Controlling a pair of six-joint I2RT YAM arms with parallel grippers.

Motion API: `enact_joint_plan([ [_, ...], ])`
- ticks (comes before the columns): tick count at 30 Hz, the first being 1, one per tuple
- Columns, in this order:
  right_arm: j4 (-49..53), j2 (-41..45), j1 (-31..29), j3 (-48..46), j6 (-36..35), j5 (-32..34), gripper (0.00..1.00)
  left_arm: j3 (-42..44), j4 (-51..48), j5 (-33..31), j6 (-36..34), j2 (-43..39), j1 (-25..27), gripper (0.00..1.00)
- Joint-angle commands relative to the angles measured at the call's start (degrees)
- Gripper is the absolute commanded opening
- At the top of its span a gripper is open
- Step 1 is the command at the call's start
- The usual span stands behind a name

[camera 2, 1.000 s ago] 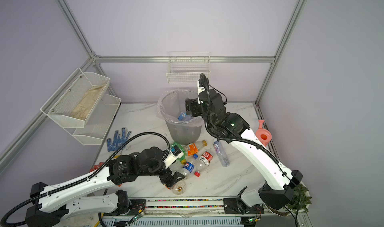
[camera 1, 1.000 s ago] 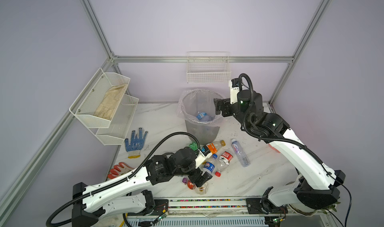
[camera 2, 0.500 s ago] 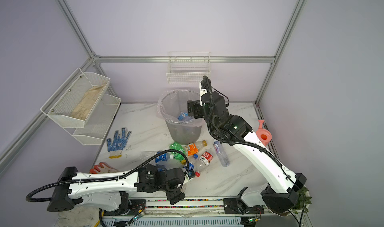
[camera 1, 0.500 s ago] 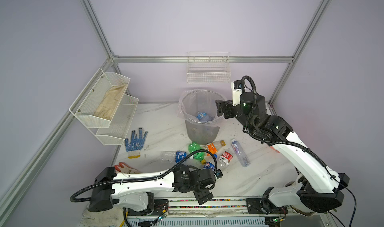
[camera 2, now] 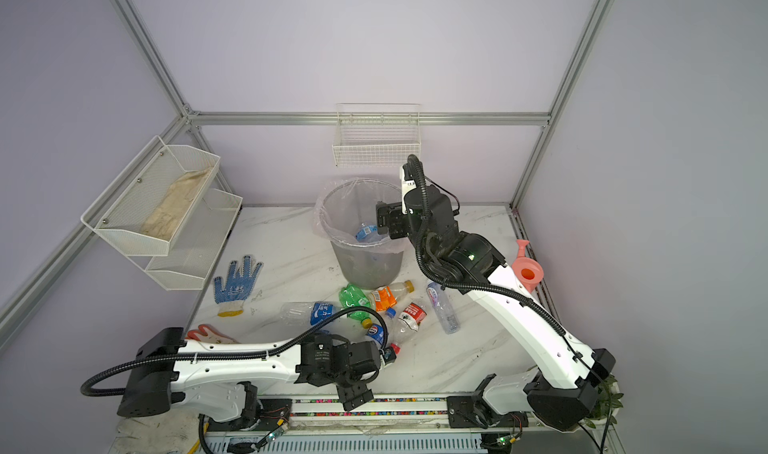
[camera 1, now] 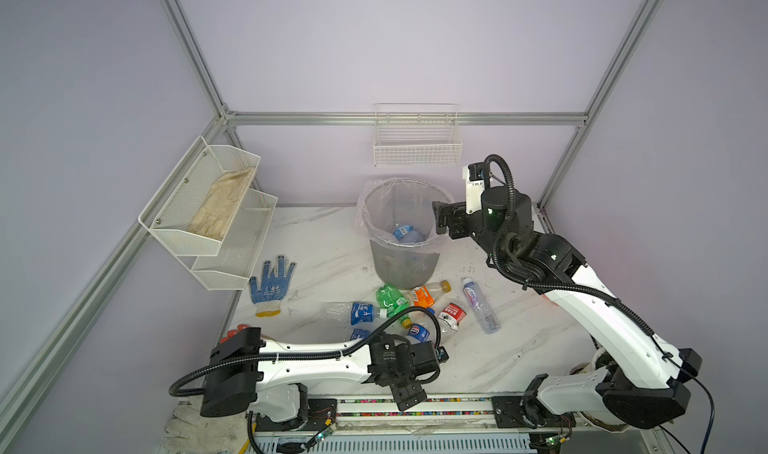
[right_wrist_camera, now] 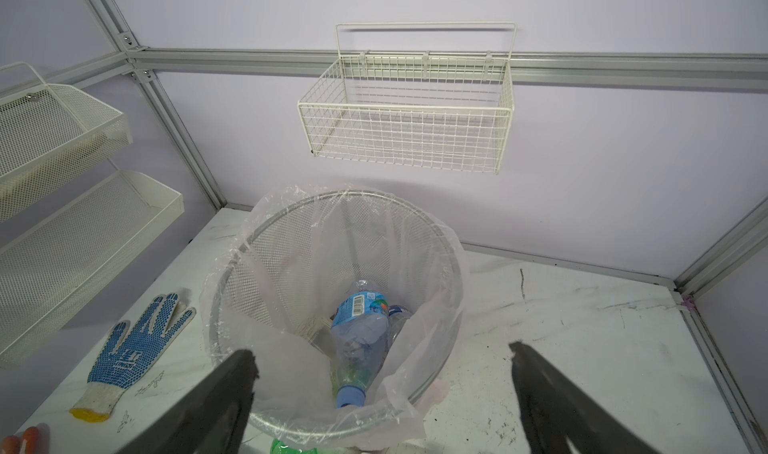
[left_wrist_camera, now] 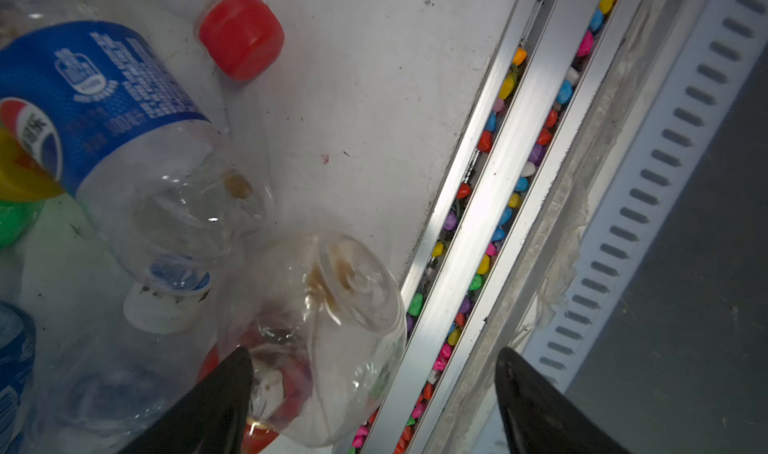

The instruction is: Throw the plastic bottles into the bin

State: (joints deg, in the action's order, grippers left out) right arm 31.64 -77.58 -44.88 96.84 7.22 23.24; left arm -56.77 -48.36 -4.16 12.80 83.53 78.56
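Observation:
The grey bin (camera 1: 403,260), lined with a clear bag, stands at the back middle with a blue-labelled bottle (right_wrist_camera: 359,327) inside. In front of it lie several plastic bottles: a green one (camera 1: 390,300), an orange-labelled one (camera 1: 424,296), a red-labelled one (camera 1: 453,314) and a blue cola one (left_wrist_camera: 124,111). My left gripper (left_wrist_camera: 374,352) hangs low at the table's front edge with its jaws wide apart. A clear bottle with a red label (left_wrist_camera: 324,327) lies partly between them, against one finger. My right gripper (right_wrist_camera: 380,348) stands open and empty above the bin's near rim.
A blue-dotted glove (camera 1: 270,283) lies left of the bottles and a red glove (camera 1: 232,335) near my left arm. White mesh shelves (camera 1: 208,210) and a wire basket (camera 1: 417,144) hang on the walls. A pink watering can (camera 2: 527,271) stands right. A rail of coloured pebbles (left_wrist_camera: 478,223) runs along the front.
My left arm has moved from above the bottles, dropped low along the table's front, and its gripper now points almost straight down. My right gripper has barely moved.

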Motion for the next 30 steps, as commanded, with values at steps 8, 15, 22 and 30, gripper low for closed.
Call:
enact_joint_plan([
  [8,-2.1,2.3,0.9,-3.1,0.1,-0.1,0.97,0.6,2.4,-3.6,3.4,6.5,0.4,0.89],
  [15,-2.2,3.0,1.3,-3.6,0.1,0.0,0.97,0.3,2.6,-4.1,4.6,11.1,0.4,0.84],
  [22,-2.7,3.4,1.5,-4.4,0.3,-0.2,0.97,1.1,2.5,-5.6,5.4,10.3,0.4,0.72],
  [30,-3.0,3.7,1.6,-4.7,0.5,-0.6,0.97,-1.1,-0.1,-8.0,3.7,9.9,0.4,0.3],
])
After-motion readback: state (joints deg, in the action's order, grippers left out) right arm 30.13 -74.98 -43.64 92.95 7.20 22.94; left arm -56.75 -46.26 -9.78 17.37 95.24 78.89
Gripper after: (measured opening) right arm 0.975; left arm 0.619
